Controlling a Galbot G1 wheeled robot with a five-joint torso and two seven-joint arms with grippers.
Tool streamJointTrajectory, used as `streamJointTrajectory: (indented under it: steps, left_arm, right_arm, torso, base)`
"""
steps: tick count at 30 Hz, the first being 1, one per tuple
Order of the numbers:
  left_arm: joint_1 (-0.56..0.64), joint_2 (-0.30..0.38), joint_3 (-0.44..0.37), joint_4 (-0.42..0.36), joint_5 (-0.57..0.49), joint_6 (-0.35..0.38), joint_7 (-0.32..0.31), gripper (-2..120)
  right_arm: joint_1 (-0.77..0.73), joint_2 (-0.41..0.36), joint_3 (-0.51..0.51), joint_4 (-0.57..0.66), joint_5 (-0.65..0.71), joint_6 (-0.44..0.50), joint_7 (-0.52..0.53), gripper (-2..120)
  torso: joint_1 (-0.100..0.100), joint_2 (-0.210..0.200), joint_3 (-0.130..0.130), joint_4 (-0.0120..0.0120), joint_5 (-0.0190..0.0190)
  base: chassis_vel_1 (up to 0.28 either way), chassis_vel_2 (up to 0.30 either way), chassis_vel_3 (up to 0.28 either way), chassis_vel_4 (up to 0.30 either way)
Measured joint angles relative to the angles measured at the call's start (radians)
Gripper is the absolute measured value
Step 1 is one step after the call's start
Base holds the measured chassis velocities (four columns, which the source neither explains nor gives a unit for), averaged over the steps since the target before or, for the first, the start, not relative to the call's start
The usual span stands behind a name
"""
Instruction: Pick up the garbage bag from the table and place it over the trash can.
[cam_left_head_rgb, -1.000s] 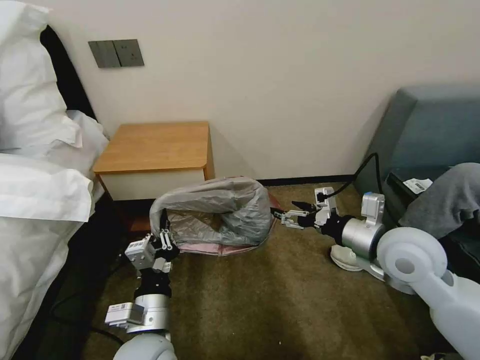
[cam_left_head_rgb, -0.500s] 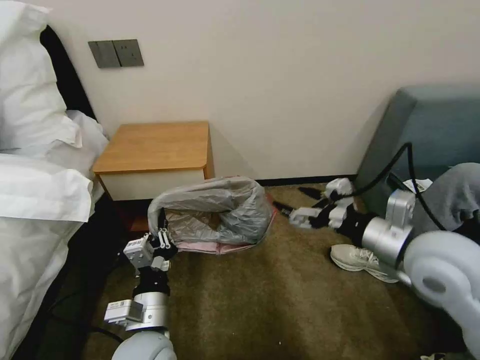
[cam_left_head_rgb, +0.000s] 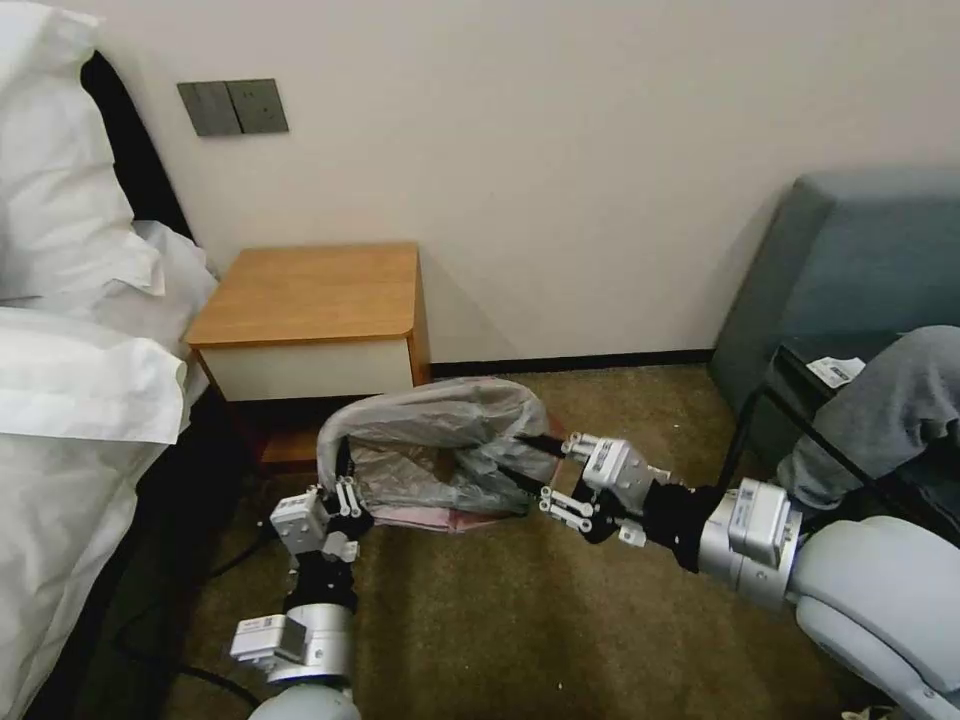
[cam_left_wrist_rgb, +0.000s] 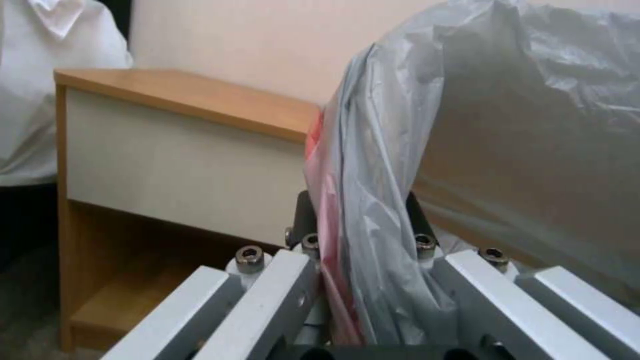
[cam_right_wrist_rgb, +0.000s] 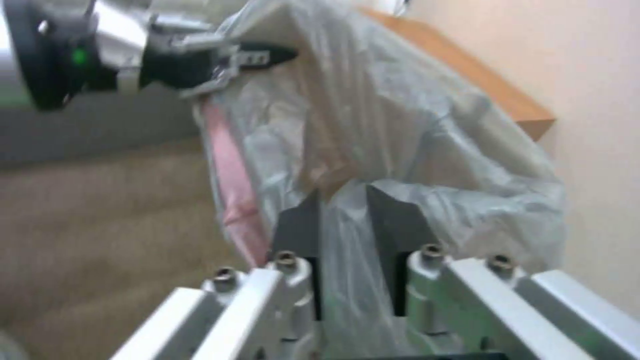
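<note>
Right end effector (cam_left_head_rgb: 528, 466) back on garbage bag (cam_left_head_rgb: 450, 425)

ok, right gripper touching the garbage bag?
Touching. In the right wrist view, the right gripper has both dark fingers around a fold of the garbage bag, plastic running between them.

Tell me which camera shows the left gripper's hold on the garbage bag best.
The left wrist view: the left gripper has its jaws shut on the garbage bag, plastic bunched between them. The head view shows that gripper at the bag's near corner, from farther off. The right wrist view shows it distant and blurred.
</note>
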Motion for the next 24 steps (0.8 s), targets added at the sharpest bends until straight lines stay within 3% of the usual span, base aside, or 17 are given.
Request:
streamJointTrajectory:
  steps: [4, 12, 17, 21, 24]
  left_arm:
    - [-0.005, -0.003, 0.012, 0.006, 0.009, 0.003, -0.002, 5]
    - [-0.01, -0.011, 0.039, 0.032, 0.053, 0.003, -0.002, 5]
    - [-0.022, -0.017, 0.045, 0.049, 0.063, 0.002, -0.001, 5]
    - [-0.053, -0.022, 0.042, 0.082, 0.066, 0.0, 0.0, 5]
    - [-0.062, -0.022, 0.04, 0.089, 0.065, 0.0, -0.001, 5]
  right_arm:
    - [0.035, -0.053, -0.038, 0.0, 0.013, 0.004, 0.007, 0]
    - [0.179, -0.095, -0.17, -0.03, 0.003, 0.007, 0.022, 0]
    - [0.292, -0.089, -0.27, -0.06, -0.024, 0.014, 0.024, 0]
    - [0.402, -0.035, -0.381, -0.129, -0.055, 0.027, 0.023, 0]
    - [0.427, -0.017, -0.409, -0.147, -0.063, 0.026, 0.023, 0]
  torso:
    - [0.0, 0.0, 0.0, 0.0, 0.0001]
    - [0.0, 0.0, 0.0, 0.0, 0.0]
    - [0.0, 0.0, 0.0, 0.0, 0.0]
    - [0.0, 0.0, 0.0, 0.0, 0.0001]
    - [0.0, 0.0, 0.0, 0.0, 0.0]
  base:
    - [0.0, 0.0, 0.0, 0.0]
    - [0.0, 0.0, 0.0, 0.0]
    - [0.0, 0.0, 0.0, 0.0]
    - [0.0, 0.0, 0.0, 0.0]
    - [0.0, 0.0, 0.0, 0.0]
